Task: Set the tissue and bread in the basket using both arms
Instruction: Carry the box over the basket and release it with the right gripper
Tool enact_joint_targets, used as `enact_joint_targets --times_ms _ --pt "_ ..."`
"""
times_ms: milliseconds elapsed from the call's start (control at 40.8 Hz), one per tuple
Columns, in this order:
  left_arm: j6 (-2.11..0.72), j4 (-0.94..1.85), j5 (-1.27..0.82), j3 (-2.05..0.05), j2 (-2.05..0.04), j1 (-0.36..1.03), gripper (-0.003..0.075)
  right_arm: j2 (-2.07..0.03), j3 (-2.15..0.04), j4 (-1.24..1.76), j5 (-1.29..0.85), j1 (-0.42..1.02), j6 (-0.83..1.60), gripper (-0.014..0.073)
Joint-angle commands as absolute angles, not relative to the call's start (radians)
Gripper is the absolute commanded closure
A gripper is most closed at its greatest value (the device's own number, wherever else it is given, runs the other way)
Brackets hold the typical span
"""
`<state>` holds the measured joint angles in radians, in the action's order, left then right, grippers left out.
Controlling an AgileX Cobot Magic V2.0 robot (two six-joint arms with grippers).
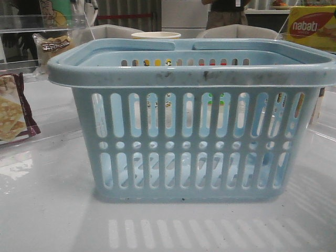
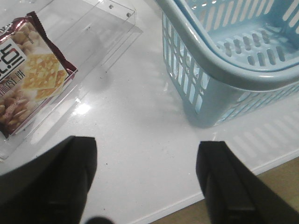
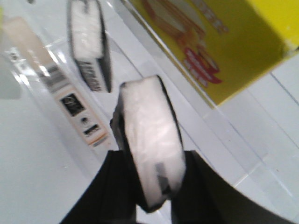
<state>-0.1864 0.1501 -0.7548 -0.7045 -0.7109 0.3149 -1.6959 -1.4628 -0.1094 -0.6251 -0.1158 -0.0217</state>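
The light blue basket (image 1: 194,131) fills the middle of the front view; its corner also shows in the left wrist view (image 2: 224,74). The bread (image 1: 52,46), a clear packet with a dark label, lies on a clear shelf at the back left. My right gripper (image 3: 153,161) is shut on a tissue pack (image 3: 147,121), white-faced with black edges, and holds it edge-on beside the yellow box. My left gripper (image 2: 147,161) is open and empty over bare table near the front edge, left of the basket. Neither gripper shows in the front view.
A maroon-edged cracker bag (image 2: 28,79) lies in a clear tray left of the basket, seen too in the front view (image 1: 13,113). The yellow nabati box (image 1: 312,26) stands at the back right. A second tissue pack (image 3: 88,42) and a pale labelled packet (image 3: 70,98) lie in a clear tray.
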Motion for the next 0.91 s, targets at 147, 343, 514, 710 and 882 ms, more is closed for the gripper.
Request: enact_joint_targets --times_ms 147,343,514,710,882 --pt "-0.189 0.167 -0.682 -0.733 -0.714 0.323 0.0211 -1.469 -1.501 -0.094 -0.725 0.073 -0.017 0.0451" --pt "-0.189 0.167 -0.682 -0.733 -0.714 0.323 0.0211 -1.427 -1.497 -0.036 -0.827 0.28 -0.017 0.0451" --pt "-0.189 0.167 -0.682 -0.733 -0.714 0.323 0.0211 -1.442 -1.465 -0.028 -0.852 0.457 -0.017 0.0451" --pt "-0.189 0.167 -0.682 -0.733 -0.714 0.323 0.0211 -1.509 -1.44 -0.028 -0.83 0.543 -0.017 0.0328" --pt "-0.189 0.167 -0.682 -0.733 -0.714 0.323 0.0211 -1.55 -1.44 -0.028 -0.794 0.543 -0.017 -0.0024"
